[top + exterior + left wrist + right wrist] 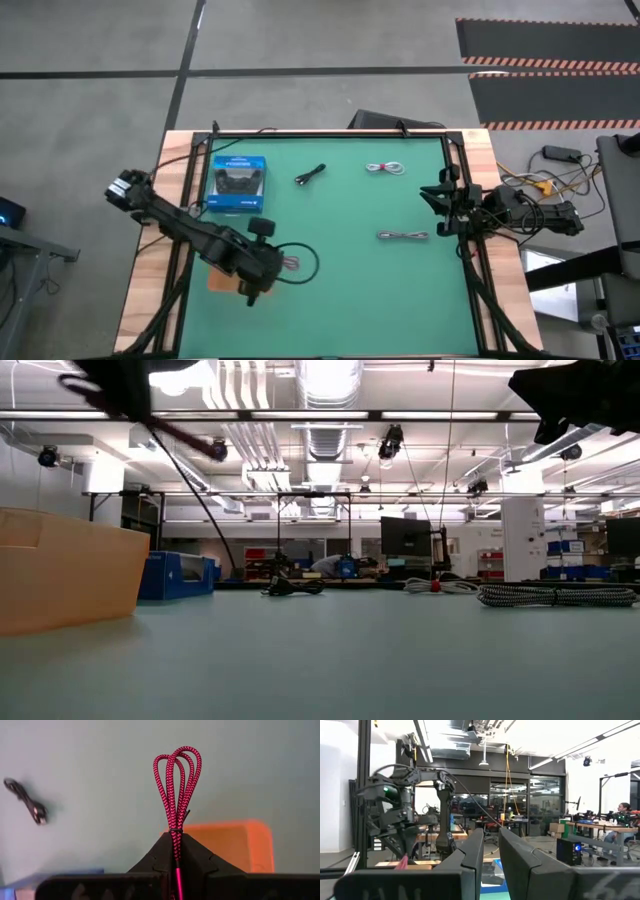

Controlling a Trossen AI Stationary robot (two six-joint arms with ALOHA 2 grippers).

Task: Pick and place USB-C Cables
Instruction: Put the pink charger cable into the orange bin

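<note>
Over the table's seven o'clock corner, my left gripper [176, 851] hung above the orange-brown tray [240, 845], fingers pinched fully together on the red-pink cable [177, 790]. I had it by the bound end, just below the small tie that cinches the bundle; the loops stood out straight ahead of my fingertips, so its long axis ran in line with my fingers, looped end leading.

It looked light, a braided cord, soft yet springy enough to keep its loops fanned without drooping. The waist by the tie seemed the right hold, since there all strands are gathered; a grip on one loop would likely let the bundle twist or spill open.

The black cable [311, 174] lay at twelve o'clock on the green mat, slanted. The white cable [385, 168] lay at one o'clock and the grey cable [403, 236] at three o'clock, both lying crosswise. The blue box [238, 183] sat at ten o'clock.

My right gripper [491, 851] waited at the three o'clock edge, fingers slightly apart, holding nothing.
</note>
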